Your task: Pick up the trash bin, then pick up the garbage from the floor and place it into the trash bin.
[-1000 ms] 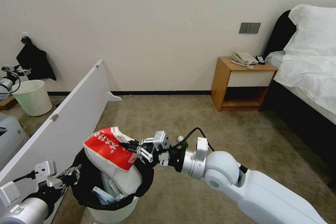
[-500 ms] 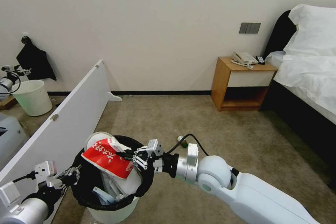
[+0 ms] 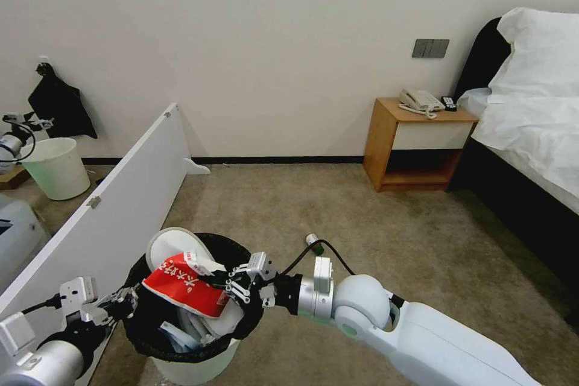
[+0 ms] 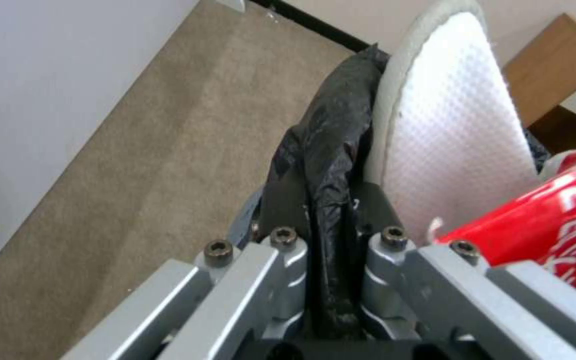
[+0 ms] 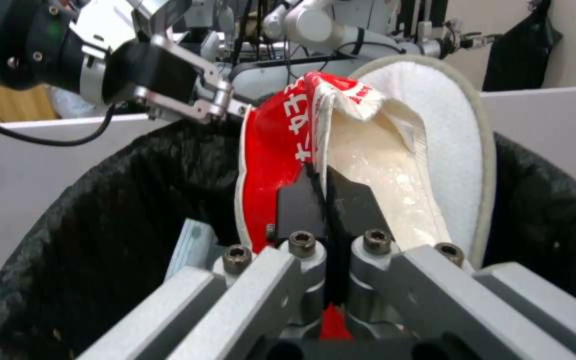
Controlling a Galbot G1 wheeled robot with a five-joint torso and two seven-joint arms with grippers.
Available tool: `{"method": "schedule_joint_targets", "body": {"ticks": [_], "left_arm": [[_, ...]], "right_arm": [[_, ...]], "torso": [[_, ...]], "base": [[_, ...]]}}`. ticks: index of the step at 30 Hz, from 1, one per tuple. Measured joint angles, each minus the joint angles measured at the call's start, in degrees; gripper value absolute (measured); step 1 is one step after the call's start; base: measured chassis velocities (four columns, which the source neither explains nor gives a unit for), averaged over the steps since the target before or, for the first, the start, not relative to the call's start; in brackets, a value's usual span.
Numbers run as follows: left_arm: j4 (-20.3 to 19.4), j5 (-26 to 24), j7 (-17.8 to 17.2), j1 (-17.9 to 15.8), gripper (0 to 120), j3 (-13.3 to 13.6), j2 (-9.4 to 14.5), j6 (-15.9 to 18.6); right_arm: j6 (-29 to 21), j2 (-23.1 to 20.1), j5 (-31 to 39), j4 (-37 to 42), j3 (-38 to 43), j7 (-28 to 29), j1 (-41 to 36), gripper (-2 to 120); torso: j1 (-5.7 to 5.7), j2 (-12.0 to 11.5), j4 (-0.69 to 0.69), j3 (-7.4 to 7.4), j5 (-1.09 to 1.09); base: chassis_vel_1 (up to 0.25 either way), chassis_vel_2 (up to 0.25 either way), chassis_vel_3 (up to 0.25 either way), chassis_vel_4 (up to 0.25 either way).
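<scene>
R gripper point(image 3: 232, 285) clamped on the red-white packet point(image 3: 184, 285), holding it over the trash bin point(image 3: 193, 368) mouth, prob. for a drop-in, w/ L gripper point(image 3: 123, 304) opposite pinching the bag-lined rim to steady it.

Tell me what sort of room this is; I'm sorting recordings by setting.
Probably a hotel bedroom: a bed with white linen, a wooden nightstand carrying a corded telephone, and carpet wall to wall.
</scene>
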Motion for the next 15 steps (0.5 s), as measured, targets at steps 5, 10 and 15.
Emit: {"method": "schedule_joint_targets", "body": {"ticks": [5, 10, 15], "left_arm": [[0.0, -0.1, 0.0, 0.1, 5, -0.1, 0.0, 0.0], [0.0, -0.2, 0.0, 0.2, 5, -0.2, 0.0, 0.0], [0.0, -0.2, 0.0, 0.3, 5, -0.3, 0.0, 0.0]], "right_arm": [[0.0, -0.2, -1.1, -0.6, -0.4, 0.0, -0.2, 0], [0.0, -0.3, -1.7, -1.0, -0.6, 0.0, -0.4, 0], [0.0, -0.4, -1.8, -1.2, -0.8, 0.4, -0.4, 0]], "torso": [[0.00, 0.0, 0.00, 0.00, 0.00], [0.00, 0.0, 0.00, 0.00, 0.00], [0.00, 0.0, 0.00, 0.00, 0.00]], "base": [[0.000, 0.000, 0.000, 0.000], [0.000, 0.000, 0.000, 0.000], [0.000, 0.000, 0.000, 0.000]]}}
